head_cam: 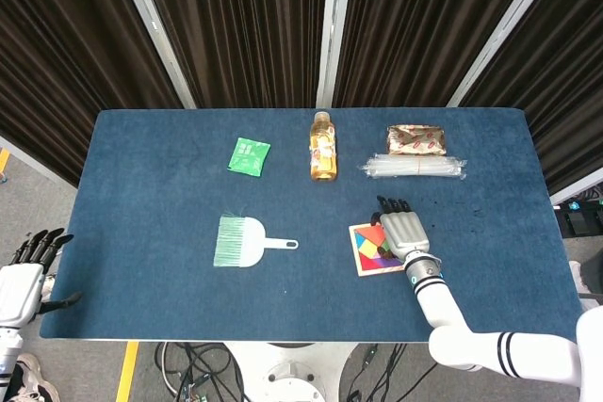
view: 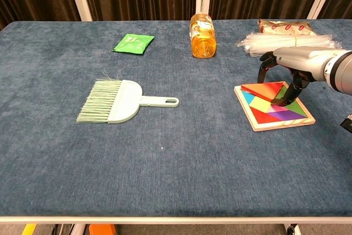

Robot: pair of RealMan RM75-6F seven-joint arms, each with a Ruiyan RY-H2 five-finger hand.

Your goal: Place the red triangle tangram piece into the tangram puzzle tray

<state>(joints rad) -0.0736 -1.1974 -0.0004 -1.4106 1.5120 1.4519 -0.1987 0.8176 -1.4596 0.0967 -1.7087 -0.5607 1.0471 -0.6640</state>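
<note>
My left hand [head_cam: 21, 281] hangs off the table's left edge, well apart from everything, fingers spread and holding nothing. On the blue table [view: 181, 163], going rightward, the pale green brush [view: 118, 101] lies flat with its handle pointing right, and behind it near the far edge sits a green packet [view: 133, 42]. Mid-table at the back lies the bottle of amber drink [view: 202, 35] (on its side, cap away from me). Farther right along the back are the clear plastic sleeve [view: 289, 42] and, behind it, a brown wrapped pack [view: 285, 25].

The tangram puzzle tray [view: 273, 106] rests on the cloth in front of those. The red triangle tangram piece [view: 266, 89] sits at the tray's far left corner, tilted, its left edge raised over the rim rather than seated flat. My right hand [view: 289, 70] arches over the tray, dark fingertips [view: 280, 100] pressing down on the red piece's near edge; the other fingers curl above the tray's far side.
</note>
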